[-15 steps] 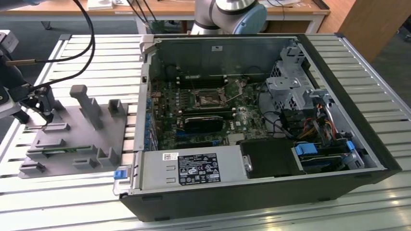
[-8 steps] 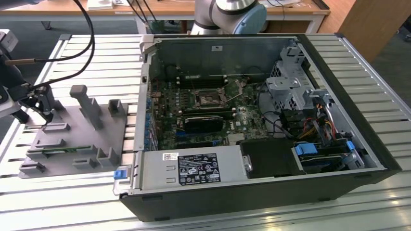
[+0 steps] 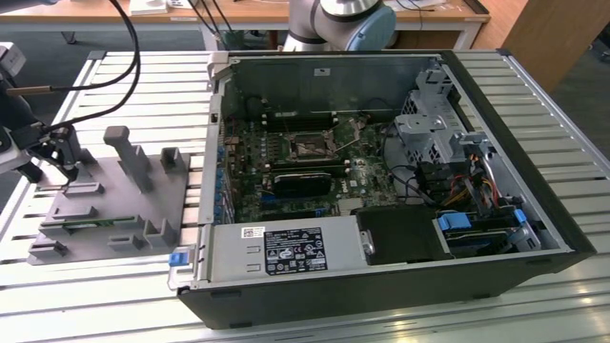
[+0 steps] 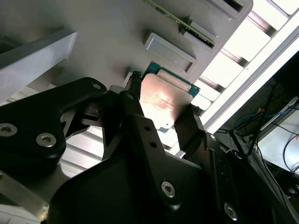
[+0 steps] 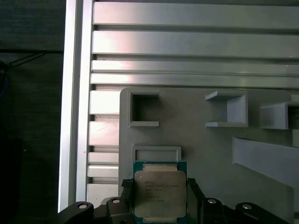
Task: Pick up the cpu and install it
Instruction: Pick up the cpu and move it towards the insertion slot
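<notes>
1. First wrist view: the cpu (image 5: pixel 160 196) is seen clamped between the fingers of the hand (image 5: pixel 160 185).
2. The cpu is held over the grey tray (image 5: pixel 196 135) on the bench (image 5: pixel 187 42).
3. The computer case (image 3: pixel 401 293) is seen well apart.

cpu (image 5: pixel 160 193) in end effector (image 5: pixel 159 189), over tray (image 5: pixel 187 126)

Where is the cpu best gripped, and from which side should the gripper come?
Grip the cpu by two opposite side edges, coming square onto its flat face. It is a thin flat square, so only the edges offer a hold. In the first wrist view the gripper has one finger at each of those edges.
</notes>
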{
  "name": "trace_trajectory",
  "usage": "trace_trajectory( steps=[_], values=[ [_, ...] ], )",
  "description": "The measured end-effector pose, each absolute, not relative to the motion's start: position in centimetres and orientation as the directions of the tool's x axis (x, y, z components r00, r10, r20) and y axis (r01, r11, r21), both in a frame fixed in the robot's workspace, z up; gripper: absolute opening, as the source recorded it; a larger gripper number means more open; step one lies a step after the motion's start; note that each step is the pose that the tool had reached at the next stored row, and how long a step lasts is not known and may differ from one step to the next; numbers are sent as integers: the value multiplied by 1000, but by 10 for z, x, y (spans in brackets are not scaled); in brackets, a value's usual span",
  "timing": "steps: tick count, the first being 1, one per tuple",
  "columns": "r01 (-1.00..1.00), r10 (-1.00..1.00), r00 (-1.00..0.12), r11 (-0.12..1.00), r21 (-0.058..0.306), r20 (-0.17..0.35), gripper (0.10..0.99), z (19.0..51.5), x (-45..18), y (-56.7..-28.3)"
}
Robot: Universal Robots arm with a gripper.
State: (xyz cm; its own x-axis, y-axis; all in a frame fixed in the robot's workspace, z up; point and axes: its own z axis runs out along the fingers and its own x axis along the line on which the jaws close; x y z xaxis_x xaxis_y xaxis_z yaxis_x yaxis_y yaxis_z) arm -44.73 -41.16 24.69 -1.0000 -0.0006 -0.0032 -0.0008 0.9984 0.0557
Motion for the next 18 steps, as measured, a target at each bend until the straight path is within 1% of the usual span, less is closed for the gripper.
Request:
trace_trajectory(
  steps=[18],
  values=[
    [-1,-1,-1000,998,56,-3,541,251,-447,-412]
  ],
)
